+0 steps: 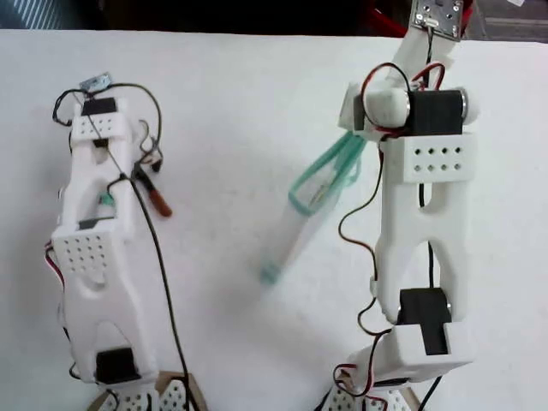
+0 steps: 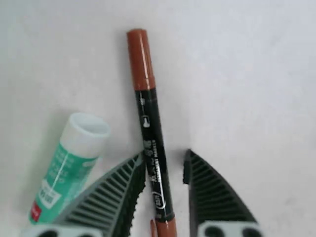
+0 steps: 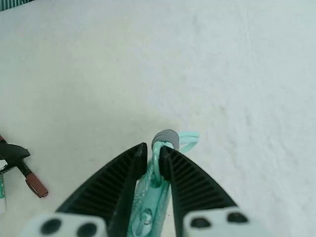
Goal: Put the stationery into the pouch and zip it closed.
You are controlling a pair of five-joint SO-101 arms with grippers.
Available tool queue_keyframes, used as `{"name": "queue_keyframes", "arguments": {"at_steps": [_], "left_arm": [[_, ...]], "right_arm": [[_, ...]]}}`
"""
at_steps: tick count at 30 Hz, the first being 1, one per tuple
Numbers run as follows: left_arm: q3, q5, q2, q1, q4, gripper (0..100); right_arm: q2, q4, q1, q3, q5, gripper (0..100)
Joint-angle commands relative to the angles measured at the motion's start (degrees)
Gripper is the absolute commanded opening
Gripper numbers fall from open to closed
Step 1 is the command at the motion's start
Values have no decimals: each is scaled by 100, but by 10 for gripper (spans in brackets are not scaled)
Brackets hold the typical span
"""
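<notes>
My left gripper [image 2: 164, 157] has its jaws spread astride the marker [image 2: 150, 133], which lies flat on the bench [image 1: 231, 103] at about nine o'clock in the high view. The barrel touches one jaw and leaves a gap to the other. The glue stick [image 2: 74, 163] lies just beside that same jaw.

My right gripper [image 3: 154, 148] has its jaws pinching the pouch [image 1: 312, 214] at its teal edge by the zip. The pouch sits just off centre toward three o'clock, its free end trailing toward seven o'clock.

My worry is the off-centre marker. If I close now, I judge the far jaw may shove the barrel sideways so it rolls or cocks, and the near jaw could nudge the glue stick away. The grip on the pouch looks thin, so the soft edge might slip or the mouth sag shut. I cannot tell how wide the mouth stands.
</notes>
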Motion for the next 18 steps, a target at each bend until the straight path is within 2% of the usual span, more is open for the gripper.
{"name": "queue_keyframes", "arguments": {"at_steps": [1,5,11,13,16,18], "left_arm": [[-123,-9,-84,40,176,74],[-598,-9,-31,233,624,54],[-721,-9,-57,215,712,51],[-879,-9,-154,242,1073,32],[-1679,-53,-567,514,2022,26],[-2277,-404,-963,725,2286,24]], "right_arm": [[-119,40,48,18,70,23],[-119,40,48,26,70,23],[-84,48,57,26,70,23],[-119,57,57,26,70,23],[-119,57,145,26,70,23],[-119,48,154,26,70,23]]}}
